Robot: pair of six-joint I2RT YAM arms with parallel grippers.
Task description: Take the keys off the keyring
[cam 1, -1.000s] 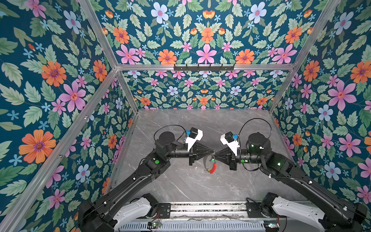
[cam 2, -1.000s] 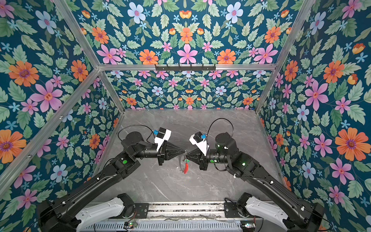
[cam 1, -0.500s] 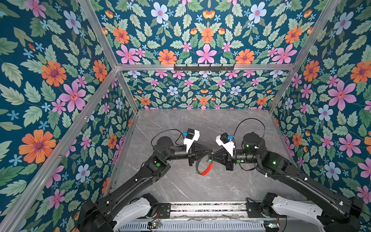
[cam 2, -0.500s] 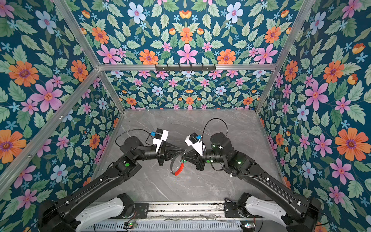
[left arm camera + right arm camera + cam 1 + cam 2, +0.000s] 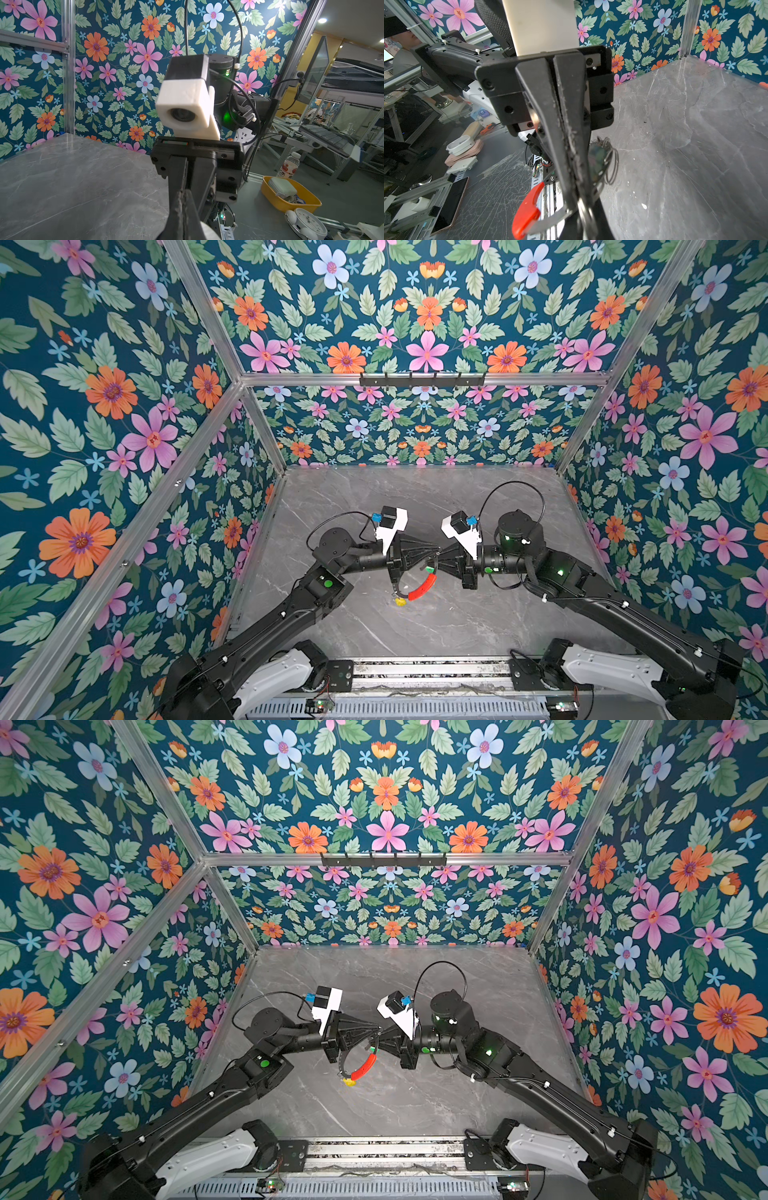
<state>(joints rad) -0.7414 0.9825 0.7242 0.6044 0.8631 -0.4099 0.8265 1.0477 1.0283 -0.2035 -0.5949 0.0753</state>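
Above the middle of the table my left gripper (image 5: 437, 549) (image 5: 379, 1028) and right gripper (image 5: 444, 552) (image 5: 385, 1032) meet tip to tip, both shut. The keyring (image 5: 422, 587) (image 5: 363, 1067), a thin grey loop with a red sleeve, hangs from that meeting point. Its band (image 5: 550, 220) runs from the red sleeve (image 5: 527, 209) into the shut tips of the right gripper (image 5: 583, 207). The green key (image 5: 430, 570) hangs just under the tips; the yellow key (image 5: 400, 602) dangles at the loop's low end. In the left wrist view the left gripper (image 5: 184, 193) is shut and the keyring is hidden.
The grey marble table (image 5: 415, 630) lies beneath. Floral walls (image 5: 145, 439) close the left, back and right sides. A metal rail (image 5: 415, 672) with both arm bases runs along the front. Small silver rings (image 5: 610, 164) hang beside the blurred green key.
The right wrist has shifted a little leftward. The keyring has swung from a narrow edge-on hang to a loop spread out to the left, with the yellow key now at its low end.
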